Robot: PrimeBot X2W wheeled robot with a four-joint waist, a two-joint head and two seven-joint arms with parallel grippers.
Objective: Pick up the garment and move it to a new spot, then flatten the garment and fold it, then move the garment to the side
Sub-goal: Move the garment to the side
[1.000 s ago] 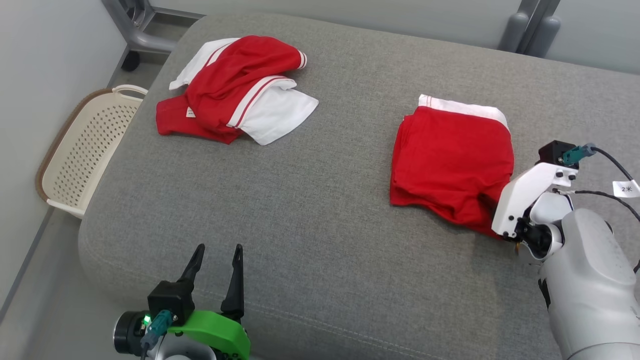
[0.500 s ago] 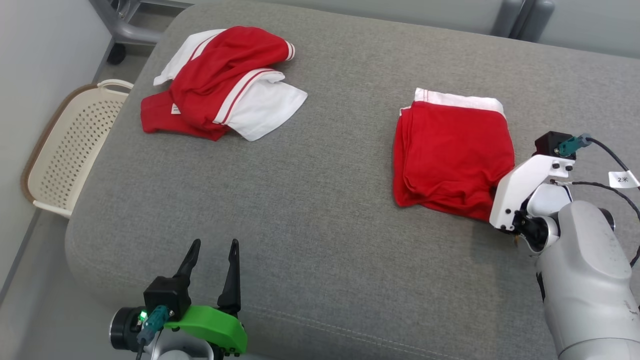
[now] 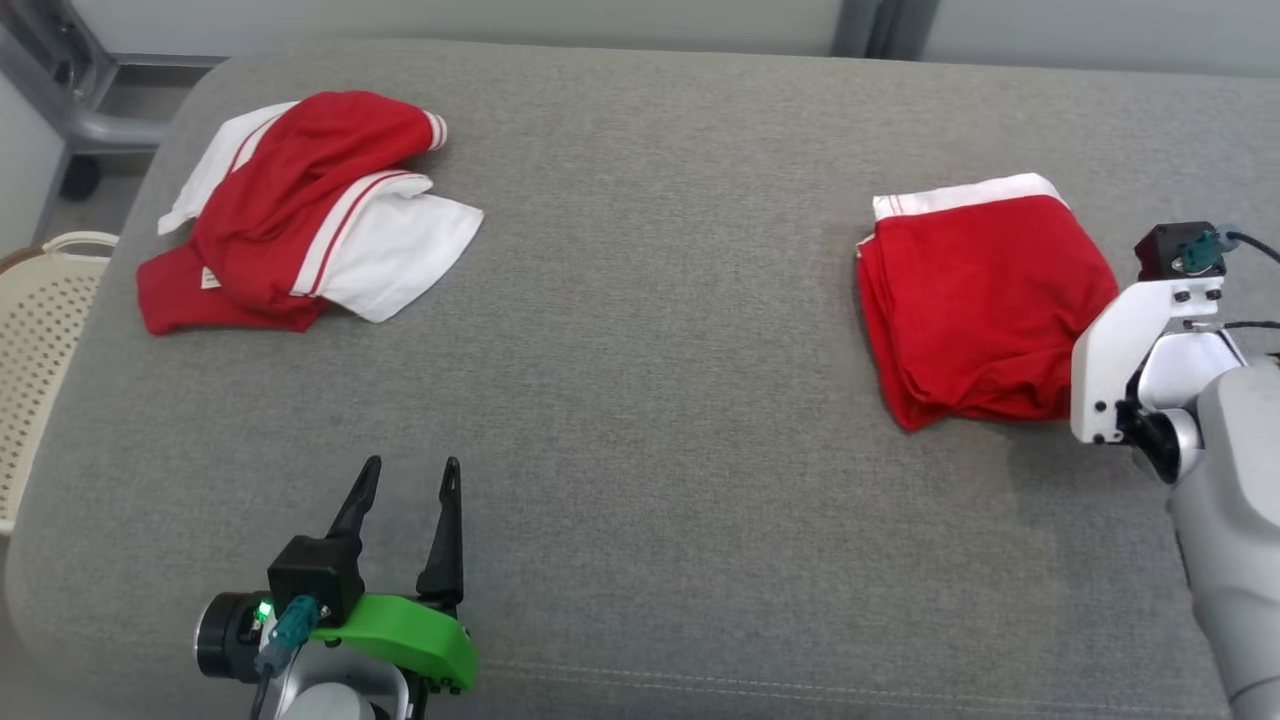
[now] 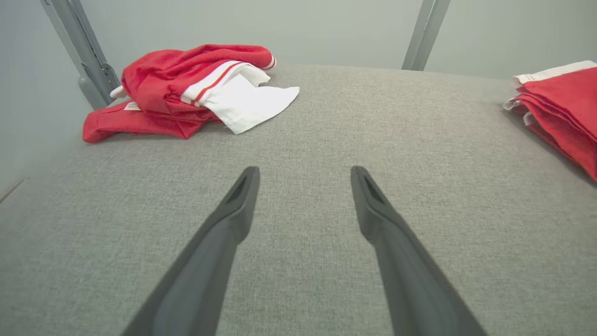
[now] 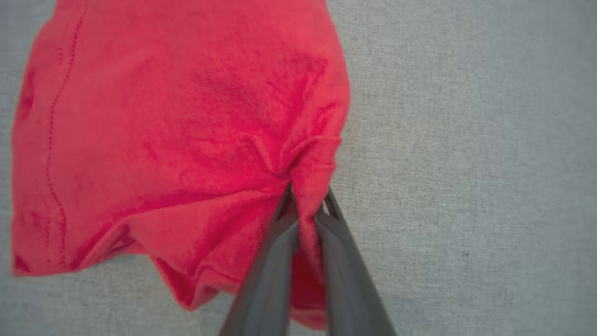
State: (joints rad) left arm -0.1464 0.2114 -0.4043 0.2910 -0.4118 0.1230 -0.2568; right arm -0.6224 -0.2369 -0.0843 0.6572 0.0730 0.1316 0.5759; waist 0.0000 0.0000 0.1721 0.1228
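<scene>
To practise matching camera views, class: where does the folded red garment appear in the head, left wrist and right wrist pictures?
Head view: folded red garment at the right, mid-height.
Left wrist view: folded red garment at the right edge.
Right wrist view: folded red garment across left and centre, pinched by the right gripper.
Shared landmark: the grey cushion beneath it.
</scene>
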